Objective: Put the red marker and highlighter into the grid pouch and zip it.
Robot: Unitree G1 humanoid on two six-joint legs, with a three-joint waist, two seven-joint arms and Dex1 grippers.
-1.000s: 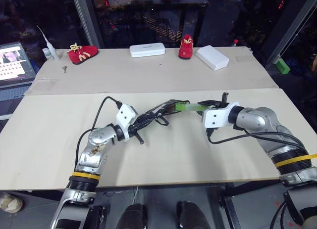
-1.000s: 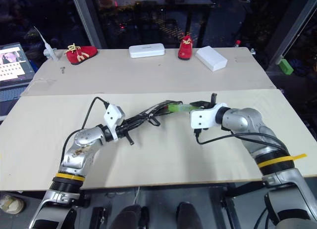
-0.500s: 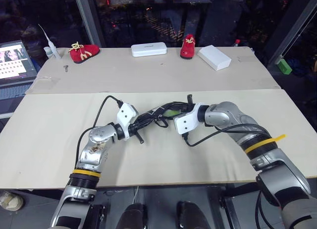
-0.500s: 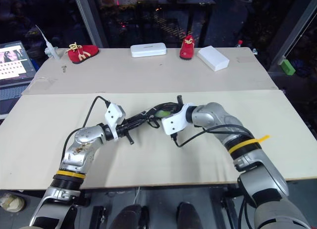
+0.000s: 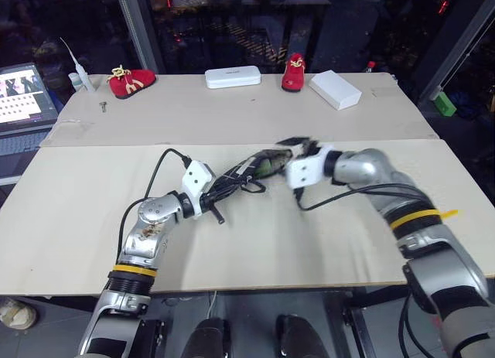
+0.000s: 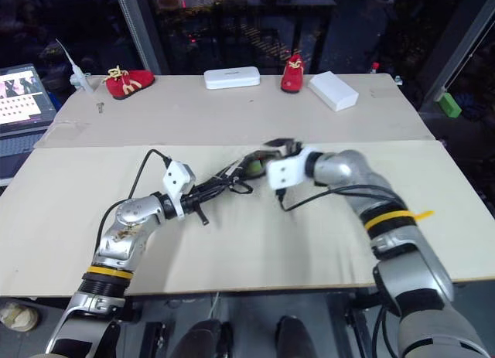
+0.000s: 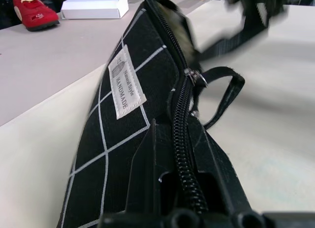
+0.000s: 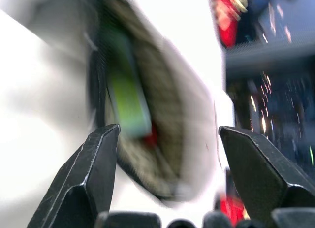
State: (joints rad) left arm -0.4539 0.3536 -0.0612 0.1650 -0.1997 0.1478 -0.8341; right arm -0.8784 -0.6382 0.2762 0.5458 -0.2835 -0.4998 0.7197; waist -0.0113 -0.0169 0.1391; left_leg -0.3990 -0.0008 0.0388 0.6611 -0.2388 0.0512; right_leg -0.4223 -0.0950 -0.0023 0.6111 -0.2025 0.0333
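The grid pouch (image 5: 244, 172) hangs above the table's middle, black with white lines and a white label (image 7: 127, 82). My left gripper (image 7: 179, 156) is shut on its near end, along the zipper, and the cord loop (image 7: 224, 97) dangles beside it. The pouch's far end gapes open. Inside that mouth lies the green highlighter (image 8: 125, 92), with a red bit of the red marker (image 8: 151, 137) beside it. My right gripper (image 5: 298, 147) hovers just off the open mouth, open, with nothing between its fingers (image 8: 93, 174).
Two red shoes (image 5: 130, 81) (image 5: 292, 72) and two white boxes (image 5: 232, 77) (image 5: 334, 89) line the table's far side. A laptop (image 5: 23, 95) sits off the left edge. A small green object (image 5: 442, 103) lies beyond the right edge.
My right gripper carried the highlighter into the pouch's mouth, then opened, lifted and drew back without it. The left gripper kept still, holding the pouch.
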